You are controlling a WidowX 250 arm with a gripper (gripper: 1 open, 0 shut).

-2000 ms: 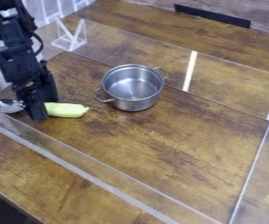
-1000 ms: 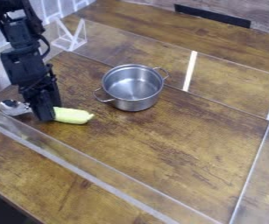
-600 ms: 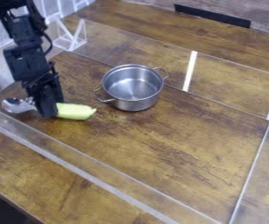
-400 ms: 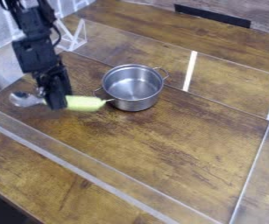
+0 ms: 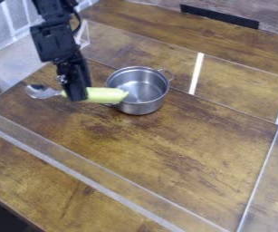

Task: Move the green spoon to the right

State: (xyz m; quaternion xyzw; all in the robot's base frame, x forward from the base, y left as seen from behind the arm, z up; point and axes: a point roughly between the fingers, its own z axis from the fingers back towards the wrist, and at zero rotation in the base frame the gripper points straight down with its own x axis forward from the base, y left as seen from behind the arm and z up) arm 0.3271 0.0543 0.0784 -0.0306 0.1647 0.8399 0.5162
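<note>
The green spoon hangs above the table, its yellow-green handle pointing right toward the pot and its silver bowl sticking out to the left. My gripper is shut on the spoon near the middle, coming down from the black arm at the upper left. The handle's tip reaches the left rim of the steel pot.
The round steel pot with two handles stands at centre. A clear acrylic wall runs along the front and right of the wooden table. A clear acrylic stand is at the back left.
The gripper has lifted the spoon off the table and carried it up and to the right, from the left edge to beside the pot.
</note>
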